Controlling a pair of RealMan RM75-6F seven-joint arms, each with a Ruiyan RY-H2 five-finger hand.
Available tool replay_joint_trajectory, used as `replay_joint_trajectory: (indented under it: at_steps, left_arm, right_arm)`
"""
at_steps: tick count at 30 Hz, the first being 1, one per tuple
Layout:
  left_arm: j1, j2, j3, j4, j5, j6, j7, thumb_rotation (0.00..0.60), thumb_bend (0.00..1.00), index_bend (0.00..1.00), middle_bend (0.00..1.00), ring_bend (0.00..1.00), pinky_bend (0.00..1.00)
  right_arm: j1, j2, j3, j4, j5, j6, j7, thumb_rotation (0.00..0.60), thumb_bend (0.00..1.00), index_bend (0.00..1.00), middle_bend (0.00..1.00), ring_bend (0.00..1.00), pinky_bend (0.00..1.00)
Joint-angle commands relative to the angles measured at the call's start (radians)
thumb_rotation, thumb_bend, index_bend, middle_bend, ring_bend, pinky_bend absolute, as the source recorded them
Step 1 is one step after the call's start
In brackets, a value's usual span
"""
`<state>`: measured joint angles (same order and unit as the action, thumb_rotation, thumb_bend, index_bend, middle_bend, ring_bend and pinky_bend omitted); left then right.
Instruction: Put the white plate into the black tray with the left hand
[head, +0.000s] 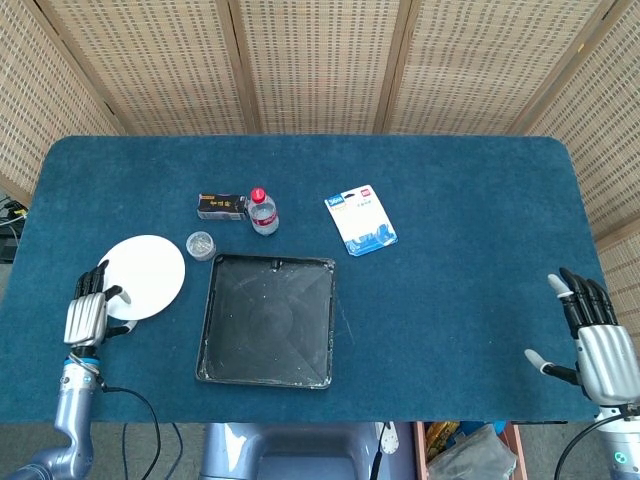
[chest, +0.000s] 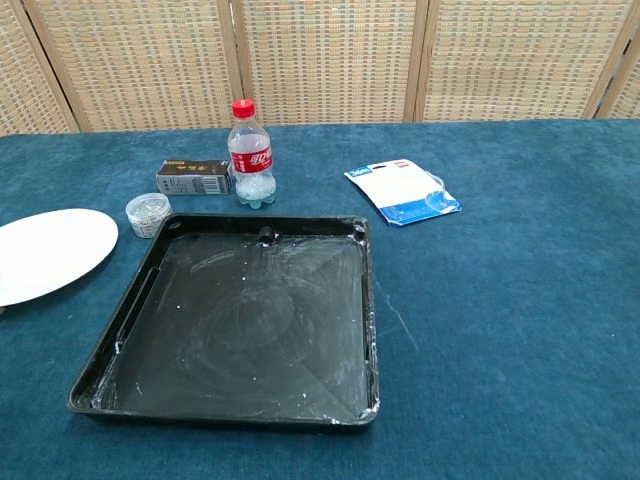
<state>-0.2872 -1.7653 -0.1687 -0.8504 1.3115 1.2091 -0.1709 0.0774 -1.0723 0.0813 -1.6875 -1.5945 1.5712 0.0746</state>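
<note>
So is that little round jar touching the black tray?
Touching. In the head view no blue cloth shows between the jar and the tray's corner; the chest view shows no gap either.

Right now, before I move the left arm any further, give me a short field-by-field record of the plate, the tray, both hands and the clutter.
plate: round white plate on the blue cloth, left of the tray, not in it
tray: square black plastic tray, nothing inside
left hand: left hand at the plate's near-left edge, fingertips over the rim; grip unclear
right hand: right hand at the table's right edge, fingers apart, holding nothing
clutter beyond tray: small round jar, dark box, red-capped bottle, blue-and-white packet
</note>
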Motion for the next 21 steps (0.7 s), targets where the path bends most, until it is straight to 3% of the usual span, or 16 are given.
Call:
replay_joint_trajectory:
  at_steps: [1,11,21]
  left_arm:
    - [-0.002,0.002,-0.001,-0.004,0.002,0.005,-0.003,0.600,0.50,0.57,0.00,0.00,0.00]
    - [-0.008,0.012,-0.001,-0.021,0.001,0.002,0.009,0.600,0.59,0.60,0.00,0.00,0.00]
    - [-0.011,0.019,-0.018,-0.036,-0.005,0.017,-0.024,0.600,0.60,0.66,0.00,0.00,0.00]
  right_arm:
    - [0.000,0.000,-0.001,0.000,-0.001,0.000,0.000,0.600,0.00,0.00,0.00,0.00,0.00]
    - [0.001,0.000,-0.002,-0.002,-0.001,-0.002,-0.005,0.600,0.00,0.00,0.00,0.00,0.00]
    - [0.001,0.000,-0.003,-0.003,-0.001,-0.003,-0.004,0.600,0.00,0.00,0.00,0.00,0.00]
